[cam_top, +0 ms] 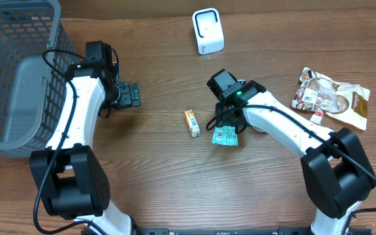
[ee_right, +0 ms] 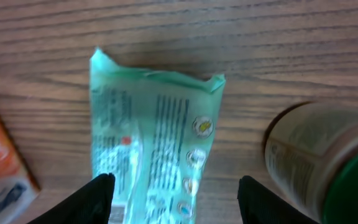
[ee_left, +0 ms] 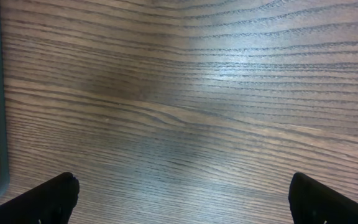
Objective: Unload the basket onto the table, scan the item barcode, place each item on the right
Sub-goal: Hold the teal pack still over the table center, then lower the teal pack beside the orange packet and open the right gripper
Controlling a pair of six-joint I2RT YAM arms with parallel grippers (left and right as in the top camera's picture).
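Right gripper (ee_right: 174, 190) open astride the packet (ee_right: 154, 137), which lies on the table (cam_top: 149, 170) robot-ward of the scanner (cam_top: 207, 31).

An orange box (cam_top: 192, 122) lies robot-ward of the scanner and a little to its left. A jar (ee_right: 316, 158) with a green lid lies robot-ward too, just beside the packet, and the right arm hides it from overhead. A snack bag (cam_top: 331, 96) sits well to the scanner's right, and a basket (cam_top: 5, 39) far to its left. The left gripper (cam_top: 130, 94) is between basket and scanner, its jaws at their widest over bare wood. The right arm crosses over the packet. One finger (ee_right: 98, 199) overlaps the packet's edge and the other stands just clear of it. The packet is pale green plastic with a crimped end. It has lines of small print, too blurred to read, and a row of round icons along one side.
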